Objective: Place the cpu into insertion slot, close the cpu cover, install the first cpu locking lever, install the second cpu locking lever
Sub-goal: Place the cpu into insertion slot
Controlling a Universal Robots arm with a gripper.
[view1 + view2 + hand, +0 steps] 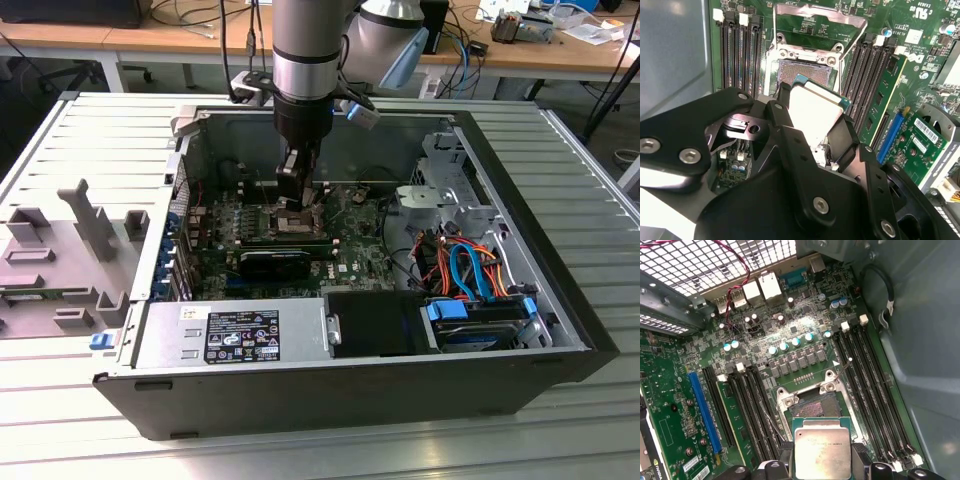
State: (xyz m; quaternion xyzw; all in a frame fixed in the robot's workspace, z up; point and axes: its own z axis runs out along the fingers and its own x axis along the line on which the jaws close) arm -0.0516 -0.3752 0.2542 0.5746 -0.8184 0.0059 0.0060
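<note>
Inside the open computer case, my gripper (293,205) hangs just above the motherboard's middle. It is shut on the cpu (815,112), a flat silver-topped square chip clamped by its edges between two black fingers (860,462). The cpu (821,450) hovers tilted, close to the insertion slot (812,402) and partly overlapping its near edge. The insertion slot (802,70) lies bare, dark in the centre with a silver rim. The cpu cover (816,8), a thin metal frame, stands swung up beside it. A thin wire locking lever (842,369) sticks up beside the socket.
Long black memory slots (867,375) flank the socket on both sides. A black expansion card (275,262) lies in front of it, with a power supply (235,335) along the case's near wall. Coloured cables and a drive cage (470,270) occupy the exterior view's right.
</note>
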